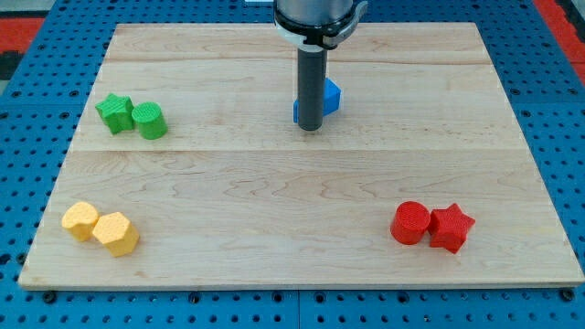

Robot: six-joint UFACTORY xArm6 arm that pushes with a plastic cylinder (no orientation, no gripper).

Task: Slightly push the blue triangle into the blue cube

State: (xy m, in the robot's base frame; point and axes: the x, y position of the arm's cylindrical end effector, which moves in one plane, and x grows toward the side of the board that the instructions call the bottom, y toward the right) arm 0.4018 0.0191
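Note:
My rod comes down from the view's top centre, and my tip [311, 129] rests on the wooden board [292, 192]. Two blue pieces show right behind the rod. One blue piece [332, 95] sticks out on the rod's right side and looks angular. A sliver of the other blue piece [296, 111] shows at the rod's left edge. The rod hides most of both, so I cannot tell which is the triangle and which the cube, or whether they touch. My tip sits just in front of them, toward the view's bottom.
A green star [114, 112] and a green cylinder [149, 121] touch at the left. Two yellow blocks [80, 220] [116, 233] sit at the bottom left. A red cylinder [410, 222] and a red star [451, 228] sit at the bottom right.

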